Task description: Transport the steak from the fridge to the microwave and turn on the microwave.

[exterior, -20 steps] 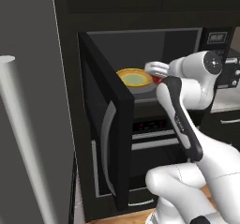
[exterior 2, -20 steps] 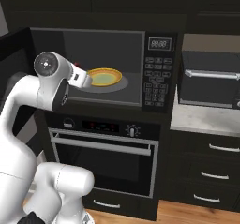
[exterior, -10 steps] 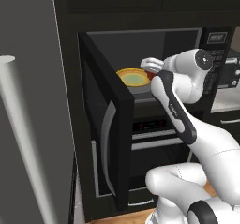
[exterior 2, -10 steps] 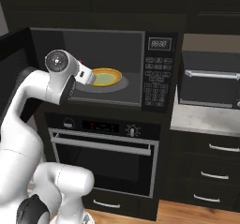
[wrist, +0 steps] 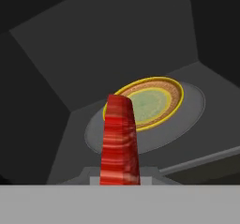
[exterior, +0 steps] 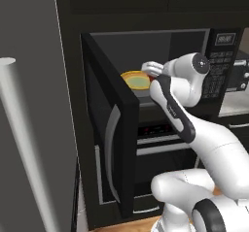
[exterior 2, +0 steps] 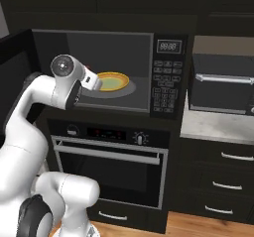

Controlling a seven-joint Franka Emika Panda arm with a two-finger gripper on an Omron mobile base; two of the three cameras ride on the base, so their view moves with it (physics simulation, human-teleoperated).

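Left base view shows the fridge (exterior: 34, 129) as a tall grey slab at the left with its long silver handle, and beside it the black built-in microwave (exterior: 160, 46) with its door (exterior: 109, 129) swung wide open toward the camera. Below the cavity sits the black oven (exterior 2: 111, 166) with a horizontal bar handle, and to the right a grey tabletop (exterior 2: 213, 127) carries a smaller dark toaster oven (exterior 2: 223, 89). Over the past second the white arm has pushed forward and its wrist has moved from the cavity's mouth further in, so the end effector (exterior: 151, 69) now hangs just over the near edge of the yellow plate (exterior 2: 113, 81) on the round turntable (wrist: 187, 110). By my reading that means the carry is nearly over and the placing step is at hand; closing the door and starting the microwave are still to do. In the hand view the steak (wrist: 120, 141) stands up as a red striped strip between the fingers, clenched in the end effector, with the plate and turntable just beyond and below it, apart from it. It has not been set down yet. The microwave's small display (exterior 2: 168, 46) above the keypad (exterior 2: 165, 87) shows pale digits, seemingly all zeros but too small to be sure; the key labels cannot be read, and no brand name is visible anywhere.
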